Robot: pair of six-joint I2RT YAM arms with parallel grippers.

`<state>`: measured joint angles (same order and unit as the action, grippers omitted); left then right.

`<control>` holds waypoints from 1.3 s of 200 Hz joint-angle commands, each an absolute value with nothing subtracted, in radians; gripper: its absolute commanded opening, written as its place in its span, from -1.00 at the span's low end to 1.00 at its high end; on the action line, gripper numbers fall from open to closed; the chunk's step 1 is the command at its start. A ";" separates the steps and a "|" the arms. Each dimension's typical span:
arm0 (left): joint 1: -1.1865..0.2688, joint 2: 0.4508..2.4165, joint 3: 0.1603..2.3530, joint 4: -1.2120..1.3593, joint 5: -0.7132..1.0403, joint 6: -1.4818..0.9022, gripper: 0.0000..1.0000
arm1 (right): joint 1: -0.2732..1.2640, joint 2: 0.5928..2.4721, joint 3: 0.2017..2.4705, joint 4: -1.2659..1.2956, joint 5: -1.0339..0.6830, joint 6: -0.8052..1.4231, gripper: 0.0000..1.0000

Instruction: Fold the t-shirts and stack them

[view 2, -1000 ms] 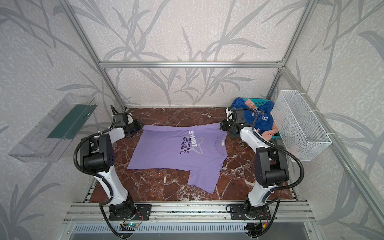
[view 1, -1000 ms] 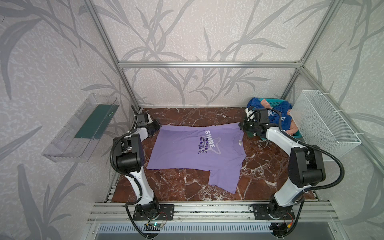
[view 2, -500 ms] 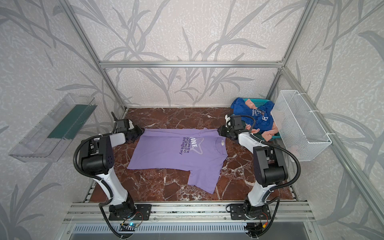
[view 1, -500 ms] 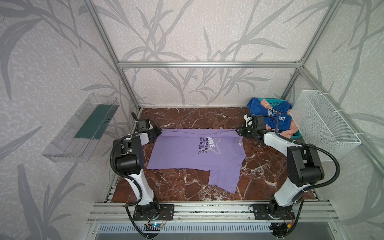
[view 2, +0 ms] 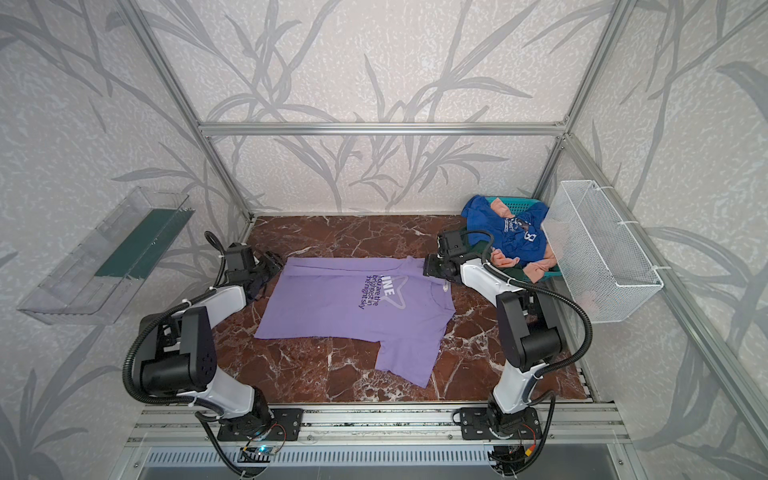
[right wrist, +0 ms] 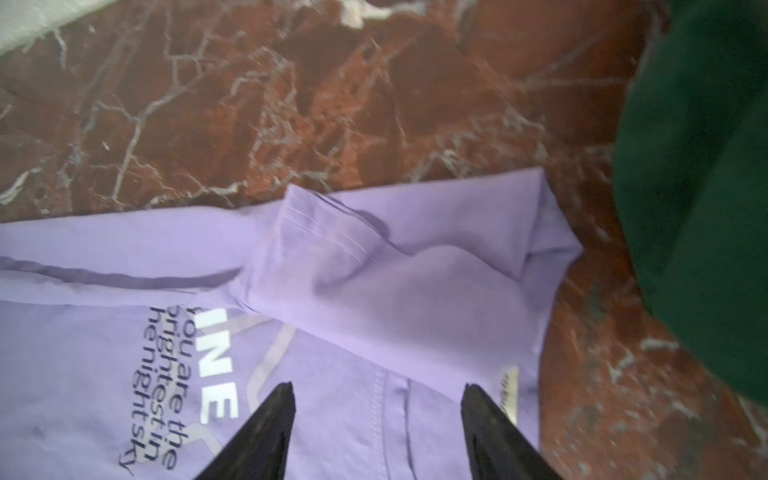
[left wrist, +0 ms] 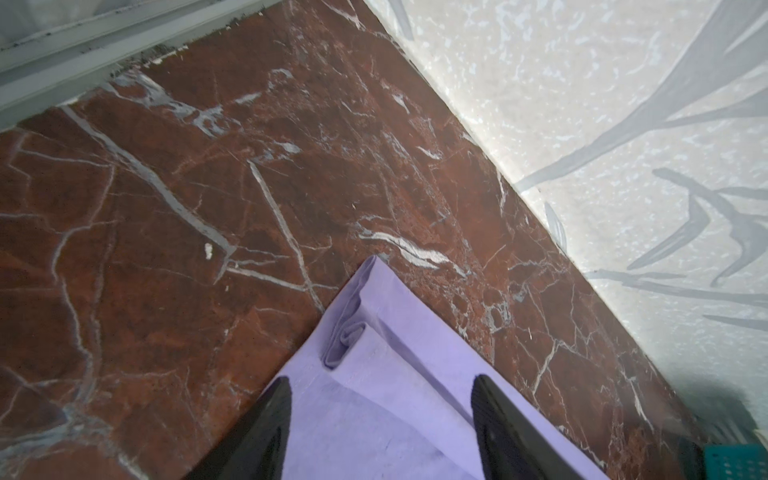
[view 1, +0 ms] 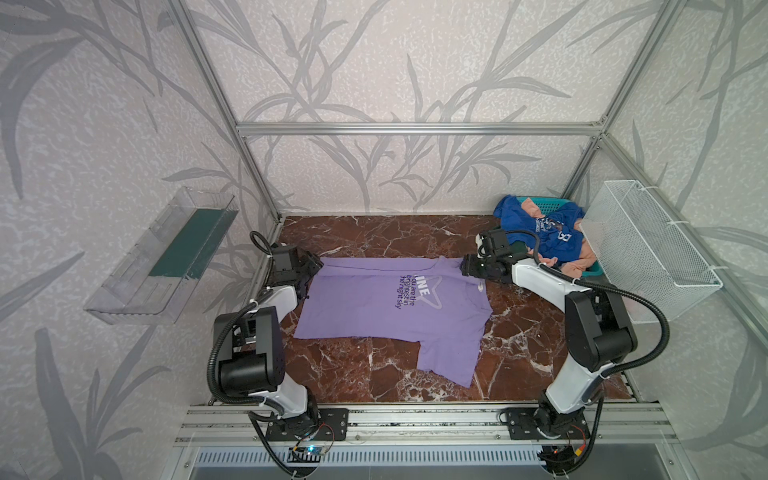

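Though leaf-walled, red marble tabletop (view 1: pixel 374 237)

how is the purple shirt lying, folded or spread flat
Partly folded: the purple shirt has its far edge turned over, hiding part of the print; the near sleeve lies spread.

The big shirt (view 1: pixel 374 307) lies flat in the middle of the table (view 1: pixel 374 237). The left gripper (left wrist: pixel 380 386) is over its far left corner, the right gripper (right wrist: pixel 378 390) over its far right corner. A pile of shirts (view 1: pixel 555 235) lies in a basket (view 1: pixel 544 202) at the far right. A wire bin (view 1: pixel 648 257) hangs on the right wall, a shelf (view 1: pixel 166 257) on the left wall.
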<state>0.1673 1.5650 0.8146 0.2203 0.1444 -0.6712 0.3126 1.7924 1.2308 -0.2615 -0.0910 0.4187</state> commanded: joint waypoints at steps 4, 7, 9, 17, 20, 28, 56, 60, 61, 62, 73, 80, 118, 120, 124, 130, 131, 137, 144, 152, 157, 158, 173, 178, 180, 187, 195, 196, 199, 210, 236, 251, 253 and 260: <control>0.109 1.505 0.798 0.206 0.062 -0.639 0.58 | 0.345 1.894 1.370 -0.362 -0.090 0.407 0.33; 0.101 1.502 0.799 0.203 0.059 -0.635 0.61 | 0.346 1.909 1.386 -0.367 -0.093 0.407 0.33; 0.096 1.500 0.799 0.201 0.058 -0.633 0.61 | 0.348 1.919 1.398 -0.370 -0.095 0.408 0.32; 0.078 1.492 0.800 0.197 0.061 -0.628 0.62 | 0.353 1.957 1.443 -0.381 -0.101 0.410 0.32; 0.070 1.490 0.800 0.196 0.062 -0.627 0.62 | 0.355 1.971 1.460 -0.385 -0.103 0.410 0.33; 0.048 1.485 0.800 0.199 0.069 -0.629 0.62 | 0.359 2.007 1.504 -0.396 -0.104 0.409 0.32; -0.021 1.477 0.824 0.198 0.147 -0.647 0.68 | 0.370 2.118 1.655 -0.462 -0.070 0.402 0.25; -0.031 1.475 0.830 0.196 0.158 -0.650 0.70 | 0.370 2.132 1.678 -0.475 -0.067 0.395 0.24; -0.033 1.475 0.831 0.196 0.161 -0.650 0.70 | 0.370 2.135 1.684 -0.478 -0.066 0.393 0.23; -0.037 1.476 0.832 0.196 0.163 -0.650 0.70 | 0.370 2.139 1.688 -0.482 -0.065 0.391 0.23; -0.069 1.471 0.846 0.189 0.176 -0.652 0.77 | 0.373 2.170 1.740 -0.521 -0.057 0.373 0.19; -0.089 1.469 0.849 0.189 0.177 -0.647 0.78 | 0.374 2.187 1.765 -0.540 -0.052 0.364 0.19; -0.162 1.478 0.863 0.196 0.188 -0.623 0.79 | 0.383 2.261 1.840 -0.579 -0.089 0.375 0.16; -0.164 1.479 0.865 0.194 0.189 -0.621 0.79 | 0.384 2.266 1.846 -0.583 -0.089 0.374 0.15; -0.167 1.483 0.870 0.191 0.195 -0.618 0.78 | 0.387 2.275 1.860 -0.591 -0.086 0.371 0.14; -0.170 1.491 0.877 0.185 0.200 -0.617 0.79 | 0.389 2.293 1.882 -0.608 -0.079 0.366 0.12; -0.170 1.491 0.878 0.184 0.200 -0.617 0.79 | 0.390 2.296 1.887 -0.611 -0.077 0.366 0.12; -0.172 1.498 0.883 0.178 0.205 -0.619 0.79 | 0.393 2.313 1.912 -0.629 -0.068 0.362 0.10; -0.173 1.503 0.887 0.176 0.213 -0.621 0.79 | 0.396 2.330 1.941 -0.649 -0.059 0.358 0.06; -0.175 1.509 0.889 0.179 0.222 -0.623 0.79 | 0.398 2.350 1.968 -0.672 -0.048 0.356 0.04; -0.175 1.511 0.888 0.184 0.229 -0.624 0.79 | 0.399 2.363 1.986 -0.689 -0.040 0.358 0.02; -0.175 1.511 0.889 0.184 0.230 -0.624 0.79 | 0.399 2.364 1.989 -0.692 -0.039 0.359 0.01; -0.176 1.511 0.891 0.187 0.248 -0.624 0.79 | 0.402 2.399 2.046 -0.741 -0.035 0.348 -0.02; -0.176 1.509 0.892 0.188 0.253 -0.623 0.79 | 0.403 2.408 2.063 -0.757 -0.027 0.345 -0.04; -0.176 1.509 0.892 0.186 0.255 -0.623 0.79 | 0.403 2.412 2.071 -0.764 -0.025 0.344 -0.06; -0.176 1.509 0.894 0.184 0.258 -0.623 0.79 | 0.406 2.424 2.093 -0.784 -0.014 0.338 -0.11; -0.178 1.509 0.893 0.183 0.259 -0.625 0.79 | 0.408 2.436 2.116 -0.802 -0.007 0.333 -0.14; -0.178 1.509 0.893 0.183 0.260 -0.625 0.79 | 0.407 2.437 2.120 -0.804 -0.006 0.332 -0.15; -0.178 1.509 0.894 0.184 0.261 -0.626 0.79 | 0.409 2.441 2.126 -0.808 -0.004 0.331 -0.16; -0.178 1.513 0.897 0.184 0.260 -0.629 0.78 | 0.410 2.452 2.145 -0.818 -0.003 0.327 -0.26; -0.178 1.542 0.921 0.157 0.262 -0.638 0.76 | 0.413 2.473 2.180 -0.833 -0.005 0.322 -0.50; -0.178 1.554 0.933 0.144 0.274 -0.641 0.74 | 0.414 2.481 2.206 -0.859 0.006 0.328 -0.70; -0.178 1.553 0.934 0.143 0.275 -0.641 0.74 | 0.414 2.482 2.210 -0.864 0.008 0.329 -0.72; -0.178 1.555 0.935 0.143 0.279 -0.642 0.75 | 0.414 2.483 2.218 -0.877 0.015 0.330 -0.80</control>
